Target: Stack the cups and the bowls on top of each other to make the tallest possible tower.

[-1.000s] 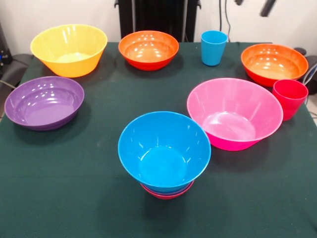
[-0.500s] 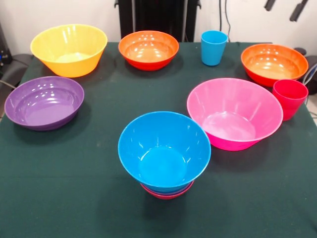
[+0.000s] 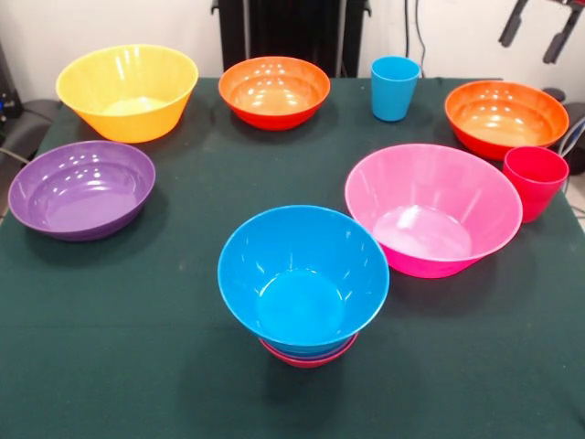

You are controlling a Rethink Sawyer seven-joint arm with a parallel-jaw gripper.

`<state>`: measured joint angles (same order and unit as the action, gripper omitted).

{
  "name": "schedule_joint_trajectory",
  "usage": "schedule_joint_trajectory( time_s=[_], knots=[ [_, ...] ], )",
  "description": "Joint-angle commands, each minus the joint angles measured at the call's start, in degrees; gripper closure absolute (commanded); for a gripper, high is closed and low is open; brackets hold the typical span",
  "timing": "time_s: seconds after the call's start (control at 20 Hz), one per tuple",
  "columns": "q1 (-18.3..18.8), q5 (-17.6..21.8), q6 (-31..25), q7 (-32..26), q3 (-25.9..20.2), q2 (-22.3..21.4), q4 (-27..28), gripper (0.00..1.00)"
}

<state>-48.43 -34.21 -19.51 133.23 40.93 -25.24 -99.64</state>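
The tower (image 3: 304, 291) stands near the table's front centre: a medium blue bowl on top, a small blue bowl and a magenta-red bowl (image 3: 309, 357) showing only as rims beneath. A pink bowl (image 3: 431, 208) sits to its right. A purple bowl (image 3: 80, 188) is at the left, a yellow bowl (image 3: 127, 91) at the far left, and two orange-red bowls at the far centre (image 3: 273, 91) and far right (image 3: 505, 116). A light blue cup (image 3: 394, 87) and a red cup (image 3: 534, 181) stand upright. My gripper (image 3: 536, 33) is open and empty, high at the top right above the far right orange-red bowl.
The table has a dark green cloth (image 3: 183, 302). The robot's black pedestal (image 3: 292, 32) stands behind the far edge. A dark object (image 3: 23, 128) sits off the table's left edge.
My gripper has moved to the right and down along the top edge, now above the far right orange-red bowl. The bowls and cups have not moved.
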Motion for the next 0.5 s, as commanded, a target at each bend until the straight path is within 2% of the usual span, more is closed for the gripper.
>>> schedule_joint_trajectory(
  time_s=[0.05,0.25,0.5],
  knots=[
    [0.2,-0.1,4.4,12.6,-10.6,6.1,-5.1,0.00],
    [-2.4,-0.9,2.2,15.2,-8.2,8.9,-3.4,0.00],
    [-3.8,-1.6,3.6,16.2,-8.6,9.9,-3.4,0.00]
  ],
)
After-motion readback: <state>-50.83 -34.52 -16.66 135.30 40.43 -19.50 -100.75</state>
